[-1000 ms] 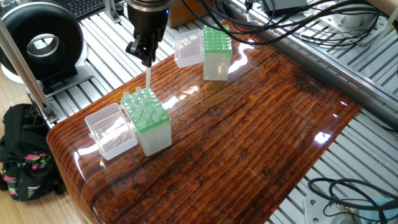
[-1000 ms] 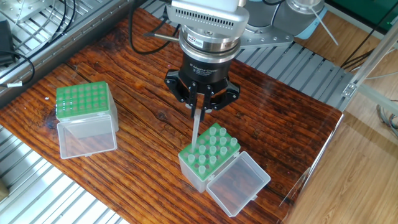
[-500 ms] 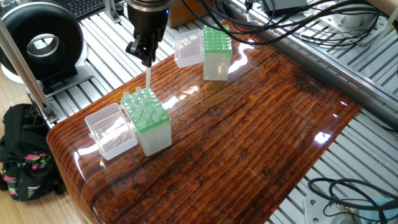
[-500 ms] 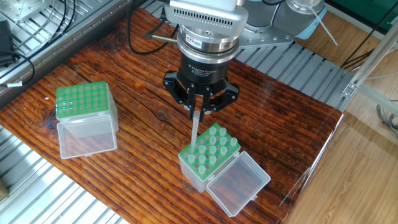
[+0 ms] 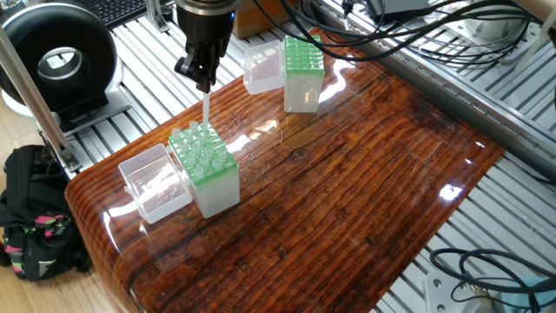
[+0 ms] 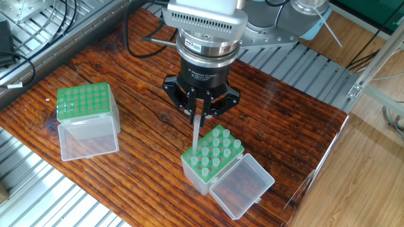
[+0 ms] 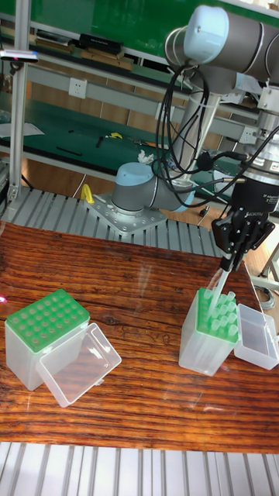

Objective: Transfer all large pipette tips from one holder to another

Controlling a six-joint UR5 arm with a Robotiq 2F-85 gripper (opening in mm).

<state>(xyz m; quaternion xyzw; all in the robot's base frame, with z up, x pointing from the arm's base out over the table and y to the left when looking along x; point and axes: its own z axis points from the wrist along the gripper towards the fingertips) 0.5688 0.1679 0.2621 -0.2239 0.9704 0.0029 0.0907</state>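
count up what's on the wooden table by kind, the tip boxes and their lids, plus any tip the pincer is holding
Green-topped tip boxes: 2 (one under the pincer at, one apart at)
Open clear lids: 2 ()
Tip held in the pincer: 1
Total: 5

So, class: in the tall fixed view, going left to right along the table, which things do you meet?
Green-topped box → its open clear lid → holder with tips, the gripper holding a pipette tip above it → that holder's clear lid.
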